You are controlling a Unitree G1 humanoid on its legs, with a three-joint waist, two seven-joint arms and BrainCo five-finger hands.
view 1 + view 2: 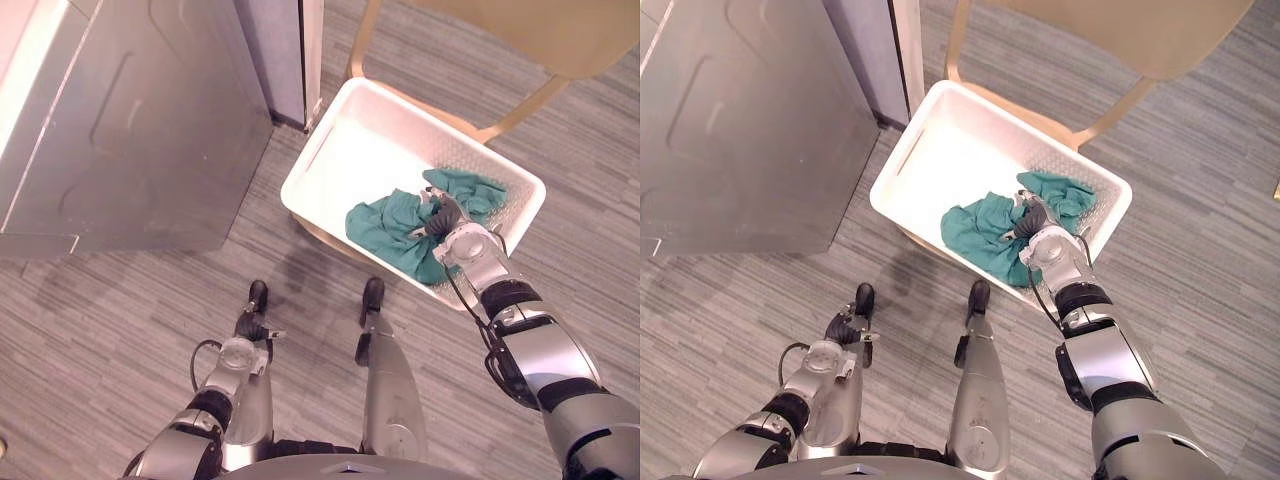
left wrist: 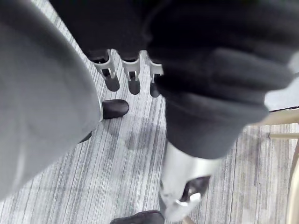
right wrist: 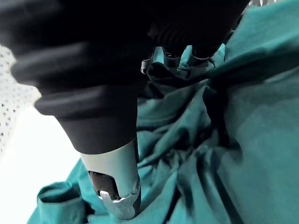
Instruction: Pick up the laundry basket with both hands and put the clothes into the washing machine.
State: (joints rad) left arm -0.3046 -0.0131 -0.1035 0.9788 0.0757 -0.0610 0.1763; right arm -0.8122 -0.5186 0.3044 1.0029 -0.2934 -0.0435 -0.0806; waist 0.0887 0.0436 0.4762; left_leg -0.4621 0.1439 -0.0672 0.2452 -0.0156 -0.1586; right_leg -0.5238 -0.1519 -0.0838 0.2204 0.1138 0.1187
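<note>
Left hand (image 1: 250, 326) hanging beside the leg, fingers relaxed, holding nothing. Right hand (image 1: 443, 218) inside white laundry basket (image 1: 312, 148), fingers open against the green clothes (image 1: 385, 228). Basket sits on wooden chair (image 1: 540, 30), just beside grey washing machine (image 1: 130, 130).

White laundry basket (image 1: 330, 150), tiny dotted perforations speckling its walls, and the clothes (image 1: 385, 225) are solid teal-green! Grey streaky-striped floor (image 1: 120, 320), plain silver-grey washing machine (image 1: 130, 120), pale tan chair (image 1: 520, 30).
</note>
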